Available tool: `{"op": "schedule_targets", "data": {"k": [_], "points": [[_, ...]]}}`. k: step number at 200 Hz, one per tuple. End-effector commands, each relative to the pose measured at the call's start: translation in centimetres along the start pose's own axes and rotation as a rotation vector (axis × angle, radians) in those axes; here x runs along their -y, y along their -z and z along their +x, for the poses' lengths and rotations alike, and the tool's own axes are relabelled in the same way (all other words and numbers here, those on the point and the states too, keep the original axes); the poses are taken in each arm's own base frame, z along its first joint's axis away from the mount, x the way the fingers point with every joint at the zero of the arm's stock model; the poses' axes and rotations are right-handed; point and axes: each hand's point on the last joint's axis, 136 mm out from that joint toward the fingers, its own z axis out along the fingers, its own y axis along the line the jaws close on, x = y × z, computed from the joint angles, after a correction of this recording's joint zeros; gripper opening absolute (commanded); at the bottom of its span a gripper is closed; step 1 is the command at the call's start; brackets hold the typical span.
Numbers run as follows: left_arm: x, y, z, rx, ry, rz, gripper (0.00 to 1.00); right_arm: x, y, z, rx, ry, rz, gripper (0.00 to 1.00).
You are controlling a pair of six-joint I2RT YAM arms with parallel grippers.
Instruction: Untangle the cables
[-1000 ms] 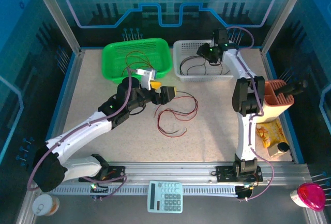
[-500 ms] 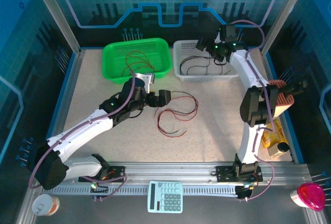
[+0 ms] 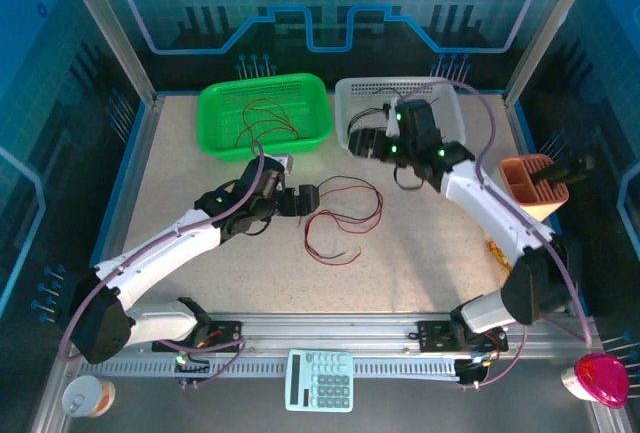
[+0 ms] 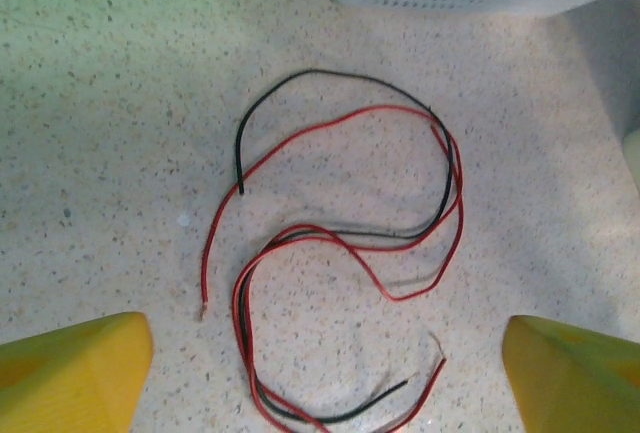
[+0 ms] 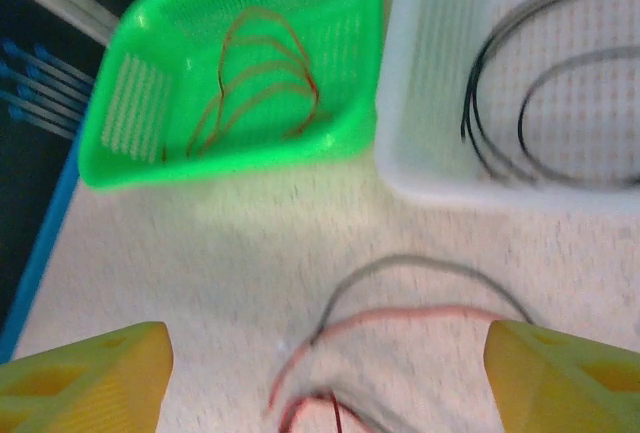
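Note:
A loose tangle of thin red and black cables lies on the speckled table between the arms. From the left wrist the cables loop just ahead of my left gripper, open, its yellow fingertips wide apart above the table. My left gripper hovers at the tangle's left edge. My right gripper hangs open over the white basket's front rim; its view shows the cables blurred below. Red wires lie in the green basket, black wires in the white basket.
An orange holder and a yellow packet sit at the right edge. A calculator, a paper cup and a pink object lie off the table, by the front rail.
My right arm has swung back from over the white basket toward the table's middle, its jaws wider than before. My left gripper has turned and dropped slightly toward the tangle.

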Motion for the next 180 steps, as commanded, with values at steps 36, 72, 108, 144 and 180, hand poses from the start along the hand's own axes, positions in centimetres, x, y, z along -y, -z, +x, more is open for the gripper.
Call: {"op": "schedule_targets", "data": {"k": [36,72,108,144,180], "points": [[4.1,-1.2,4.9,-0.213,-0.251,0.032,0.73,6.5,3.9,9.1,-0.050,-0.082,0.141,0.79],[8.1,-3.6,9.0,-0.308,-0.371,0.056,0.62,9.4,6.4,12.2,-0.075,-0.117,0.201,0.81],[11.3,-6.0,12.6,-0.393,-0.475,0.051,0.57,12.7,7.9,12.7,-0.069,-0.251,0.207,0.81],[12.4,-8.0,14.5,-0.457,-0.502,0.034,0.52,14.0,8.7,12.0,-0.040,-0.327,0.188,0.82],[12.8,-9.6,15.2,-0.489,-0.510,0.018,0.46,14.5,8.8,11.8,-0.033,-0.355,0.176,0.82]]}}
